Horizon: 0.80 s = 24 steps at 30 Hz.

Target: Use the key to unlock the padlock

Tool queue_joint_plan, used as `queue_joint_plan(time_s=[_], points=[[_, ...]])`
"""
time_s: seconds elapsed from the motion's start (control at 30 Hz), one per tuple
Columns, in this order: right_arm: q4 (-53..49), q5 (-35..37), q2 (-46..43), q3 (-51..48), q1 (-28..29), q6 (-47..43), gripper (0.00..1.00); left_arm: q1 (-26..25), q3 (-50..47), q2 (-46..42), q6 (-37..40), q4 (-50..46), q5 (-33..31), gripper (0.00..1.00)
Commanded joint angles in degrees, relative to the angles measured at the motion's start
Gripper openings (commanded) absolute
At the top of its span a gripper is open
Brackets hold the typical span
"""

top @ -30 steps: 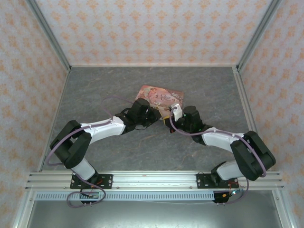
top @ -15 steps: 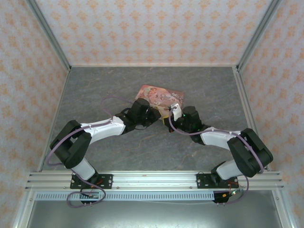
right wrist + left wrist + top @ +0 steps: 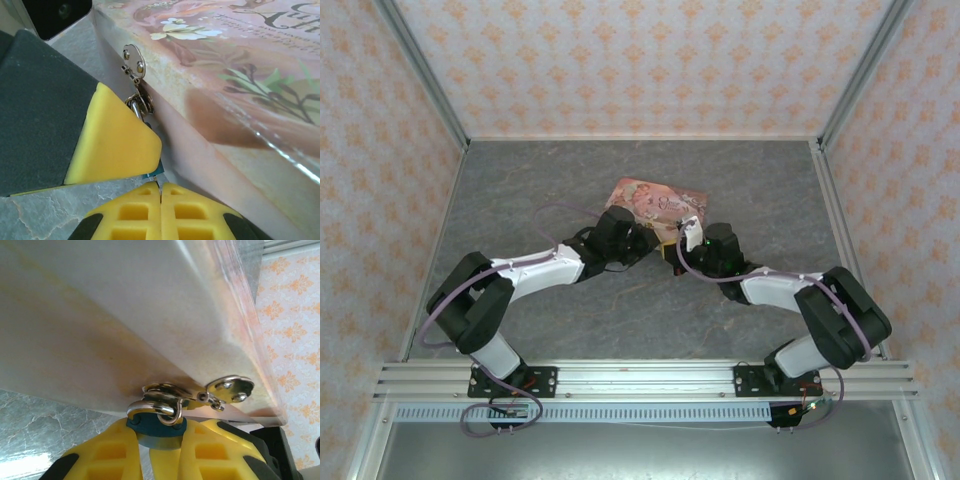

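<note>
Left wrist: fingers (image 3: 115,450) grip padlock (image 3: 155,429); right wrist: box (image 3: 240,65) artwork.

The top camera hangs above and behind the arm bases (image 3: 510,380). It looks down and forward over the whole table (image 3: 520,190), far enough off to take in both arms. The left wrist camera sits right up against the box (image 3: 100,315), looking low over its fingers (image 3: 110,450) at the box's side. The right wrist camera, just as near, faces that side from the other direction and also sees the lid. Both wrist views share the padlock (image 3: 152,422) and hasp (image 3: 230,389); all three share the box.
</note>
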Motion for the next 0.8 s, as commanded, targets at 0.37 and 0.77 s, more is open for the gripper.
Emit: queue_joint_plan(time_s=[0.37, 0.77], points=[[18.76, 1.35, 6.71, -4.66, 0.81, 12.12, 0.0, -1.51, -1.76, 7.25, -2.91, 8.38, 4.99, 0.12], [19.76, 3.2, 9.47, -8.23, 0.95, 16.93, 0.0, -0.82, -4.88, 3.78, -1.15, 5.8, 1.44, 0.45]])
